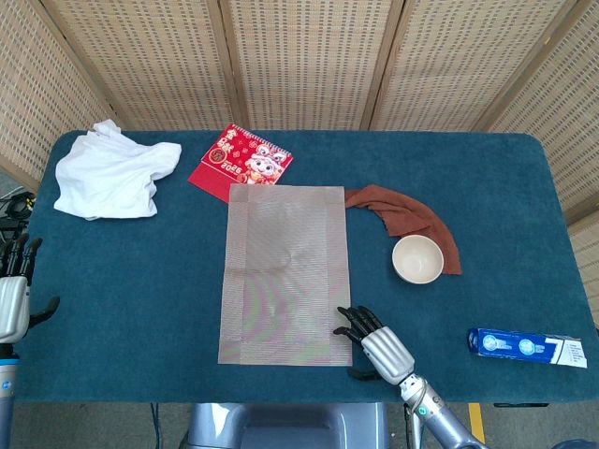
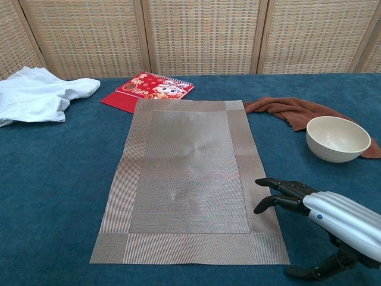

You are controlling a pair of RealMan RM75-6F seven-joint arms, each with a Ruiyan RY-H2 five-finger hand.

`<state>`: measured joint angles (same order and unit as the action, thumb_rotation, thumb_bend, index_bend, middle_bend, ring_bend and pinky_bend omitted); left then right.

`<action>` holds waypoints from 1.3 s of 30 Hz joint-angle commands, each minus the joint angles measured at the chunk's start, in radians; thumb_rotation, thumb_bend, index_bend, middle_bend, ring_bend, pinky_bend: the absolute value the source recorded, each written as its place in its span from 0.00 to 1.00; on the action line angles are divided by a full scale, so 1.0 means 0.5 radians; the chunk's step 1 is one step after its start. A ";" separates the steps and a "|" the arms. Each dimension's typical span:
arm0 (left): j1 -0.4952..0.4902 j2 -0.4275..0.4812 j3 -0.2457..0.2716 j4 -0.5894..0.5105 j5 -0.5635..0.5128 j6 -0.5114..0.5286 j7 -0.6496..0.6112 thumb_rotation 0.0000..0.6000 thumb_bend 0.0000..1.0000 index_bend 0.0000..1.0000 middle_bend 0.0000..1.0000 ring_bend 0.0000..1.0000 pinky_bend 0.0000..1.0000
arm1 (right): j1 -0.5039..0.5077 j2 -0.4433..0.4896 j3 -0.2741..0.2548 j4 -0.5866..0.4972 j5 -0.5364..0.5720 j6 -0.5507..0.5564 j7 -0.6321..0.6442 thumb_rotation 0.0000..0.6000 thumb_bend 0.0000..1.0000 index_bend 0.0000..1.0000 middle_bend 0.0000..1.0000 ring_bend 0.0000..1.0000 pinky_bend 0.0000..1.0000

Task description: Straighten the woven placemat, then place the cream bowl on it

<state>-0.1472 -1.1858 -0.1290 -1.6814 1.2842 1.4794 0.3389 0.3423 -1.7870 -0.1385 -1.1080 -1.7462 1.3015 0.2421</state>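
The right hand (image 2: 333, 215) is down at table level, released, fingers spread, at the placemat's (image 1: 285, 271) near right corner. The left hand (image 1: 13, 299) hangs empty off the surface's left edge. The bowl (image 2: 337, 138) sits toward the right edge, on a brown cloth (image 1: 412, 215).

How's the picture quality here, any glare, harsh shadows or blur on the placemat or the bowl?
Head view: even light, no glare; the placemat shows a faint rainbow shimmer in its weave. Chest view: sharp, with only a soft shadow inside the cream bowl and a slight crease showing mid-mat; the right hand is cut by the frame edge.
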 commanded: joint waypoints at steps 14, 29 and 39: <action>0.002 -0.002 -0.002 -0.002 0.001 0.004 -0.016 1.00 0.22 0.07 0.00 0.00 0.00 | 0.013 -0.068 0.028 0.055 0.011 0.029 0.032 1.00 0.54 0.29 0.00 0.00 0.00; 0.009 -0.008 -0.014 -0.011 -0.010 0.019 -0.033 1.00 0.23 0.09 0.00 0.00 0.00 | -0.006 -0.096 0.035 0.061 0.013 0.100 0.116 1.00 0.53 0.47 0.11 0.00 0.00; 0.010 -0.007 -0.023 -0.012 -0.020 0.021 -0.045 1.00 0.23 0.09 0.00 0.00 0.00 | -0.028 -0.106 0.052 0.082 0.030 0.153 0.164 1.00 0.52 0.57 0.19 0.00 0.00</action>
<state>-0.1423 -1.1893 -0.1403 -1.6870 1.2738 1.4894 0.3165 0.3295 -1.8410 -0.1122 -1.0679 -1.7320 1.3760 0.3223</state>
